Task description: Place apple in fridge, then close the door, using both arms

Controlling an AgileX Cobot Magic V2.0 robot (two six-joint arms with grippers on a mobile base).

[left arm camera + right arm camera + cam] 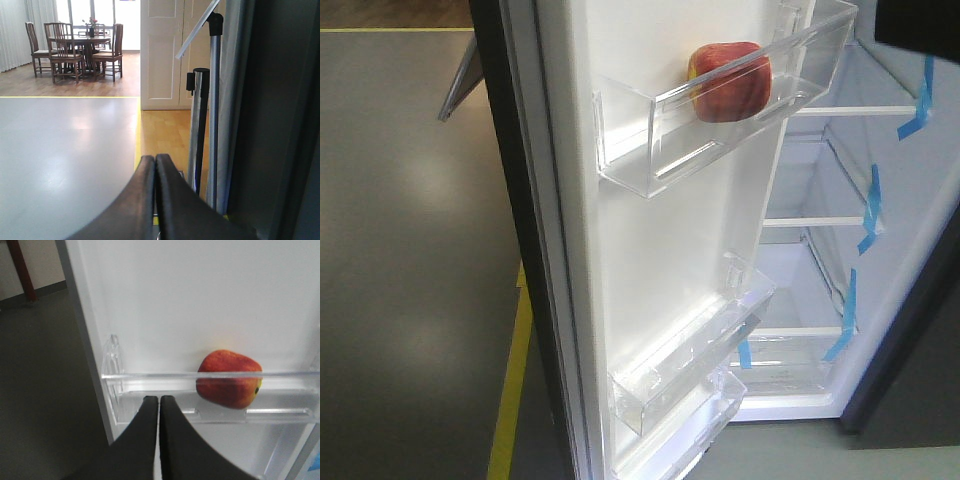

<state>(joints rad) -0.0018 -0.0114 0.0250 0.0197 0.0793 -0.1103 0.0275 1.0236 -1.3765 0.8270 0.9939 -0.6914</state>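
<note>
The red apple (730,82) lies in the upper clear bin (720,120) on the white lining of the open door (650,260). Behind it the fridge (840,230) shows its white inside with glass shelves and blue tape strips. In the right wrist view the apple (229,378) rests in the bin to the right of my right gripper (159,399), which is shut and empty, apart from the fruit. My left gripper (155,158) is shut with nothing in it, beside the door's dark outer face (280,120).
Two lower clear bins (690,370) jut from the door. Grey floor with a yellow line (510,400) lies left of the door. The left wrist view shows metal posts (212,115), a white cabinet (165,50) and a dining table with chairs (75,47) far off.
</note>
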